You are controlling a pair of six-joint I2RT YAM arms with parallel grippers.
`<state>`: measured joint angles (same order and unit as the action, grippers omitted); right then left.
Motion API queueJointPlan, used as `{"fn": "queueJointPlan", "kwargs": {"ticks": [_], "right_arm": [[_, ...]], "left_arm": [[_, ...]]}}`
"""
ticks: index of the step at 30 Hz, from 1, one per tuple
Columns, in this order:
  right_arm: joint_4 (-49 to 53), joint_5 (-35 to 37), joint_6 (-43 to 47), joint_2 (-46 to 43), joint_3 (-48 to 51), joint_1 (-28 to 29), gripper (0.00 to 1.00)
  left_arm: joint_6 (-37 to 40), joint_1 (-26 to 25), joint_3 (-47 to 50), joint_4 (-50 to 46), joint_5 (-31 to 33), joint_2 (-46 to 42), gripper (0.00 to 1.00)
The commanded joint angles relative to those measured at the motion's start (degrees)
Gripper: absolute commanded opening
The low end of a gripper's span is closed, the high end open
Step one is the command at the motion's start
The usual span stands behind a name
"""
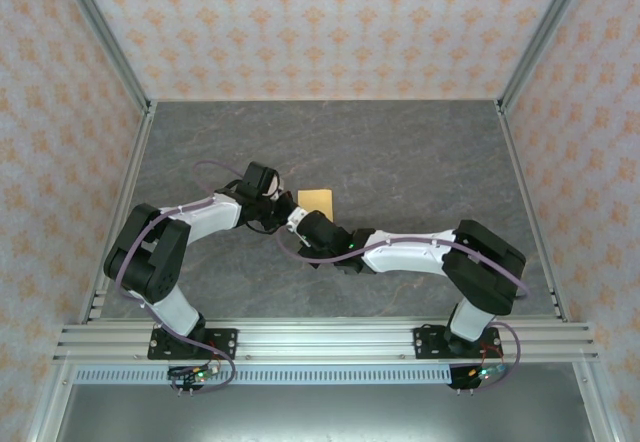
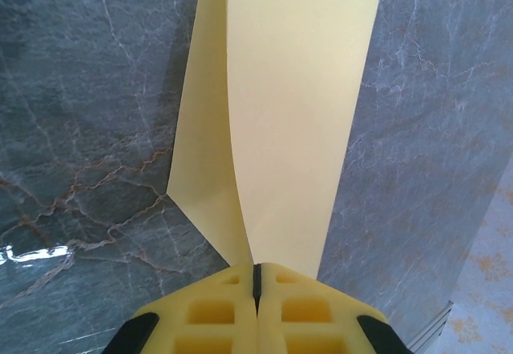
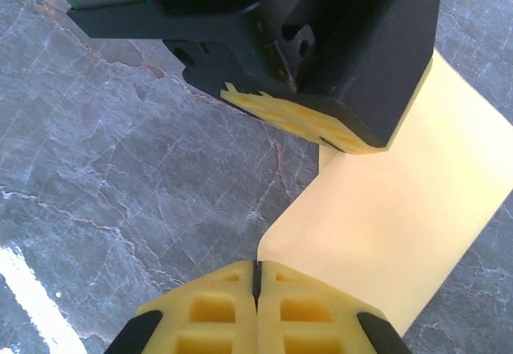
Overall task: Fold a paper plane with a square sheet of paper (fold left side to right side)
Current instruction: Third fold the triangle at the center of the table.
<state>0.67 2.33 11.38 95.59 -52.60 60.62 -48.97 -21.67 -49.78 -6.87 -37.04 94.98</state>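
Currently you hold one square sheet of paper (image 2: 292,114) with two tools. Your left tool (image 2: 256,278) is clamped on its near edge, and your right tool (image 3: 256,272) is pinched on one corner. The sheet extends ahead of both over the worktop (image 1: 420,152).

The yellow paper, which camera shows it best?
Left wrist view: the paper stands large, both folded layers plain. Right wrist view: partly behind the left gripper. Top view: a small patch.

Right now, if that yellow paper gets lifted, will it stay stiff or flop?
Probably flops: the paper curls over where the left fingers pinch it. Likely very light, and it looks thin enough to crease or tear easily.
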Motion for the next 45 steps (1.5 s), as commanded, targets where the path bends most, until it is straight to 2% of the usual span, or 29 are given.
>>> {"fn": "queueJointPlan", "kwargs": {"ticks": [1, 6, 9, 13, 17, 23, 28, 33, 38, 45], "right_arm": [[1.6, -3.3, -1.7, -1.4, 0.9, -0.8, 0.00], [1.5, -8.9, -3.8, -1.2, 1.9, -3.2, 0.00], [1.1, -11.5, -5.2, -1.2, 2.1, -4.6, 0.00], [0.2, -13.9, -6.9, -1.4, 2.5, -6.2, 0.00], [-0.5, -15.6, -8.1, -1.1, 2.6, -7.1, 0.00], [-0.8, -16.2, -9.6, -0.2, 2.0, -7.4, 0.00], [-1.3, -17.3, -11.3, 0.3, 1.8, -8.2, 0.00], [-1.9, -18.1, -12.2, 0.9, 1.8, -8.8, 0.00], [-2.2, -19.5, -13.3, 1.3, 2.0, -9.6, 0.00], [-4.6, -25.1, -16.6, 1.4, 2.9, -13.3, 0.00]], "left_arm": [[2.3, 0.0, -1.7, -3.0, 1.2, -1.4, 0.10], [5.6, 3.2, -0.9, -8.0, 3.4, -5.6, 0.43], [7.5, 5.1, -1.0, -9.7, 3.6, -7.3, 0.48], [10.3, 5.4, -4.5, -9.5, 0.9, -4.7, 0.44], [11.7, 5.3, -9.8, -7.1, -4.2, 2.5, 0.32], [13.0, 4.5, -18.3, -6.1, -8.3, 13.7, 0.21], [13.7, 2.8, -24.6, -6.9, -9.6, 19.9, 0.20], [16.3, 0.3, -31.0, -11.8, -9.3, 24.9, 0.18], [17.2, -0.2, -32.5, -13.5, -7.5, 27.2, 0.17], [19.2, -0.3, -32.8, -15.7, -6.6, 29.3, 0.15]]}}
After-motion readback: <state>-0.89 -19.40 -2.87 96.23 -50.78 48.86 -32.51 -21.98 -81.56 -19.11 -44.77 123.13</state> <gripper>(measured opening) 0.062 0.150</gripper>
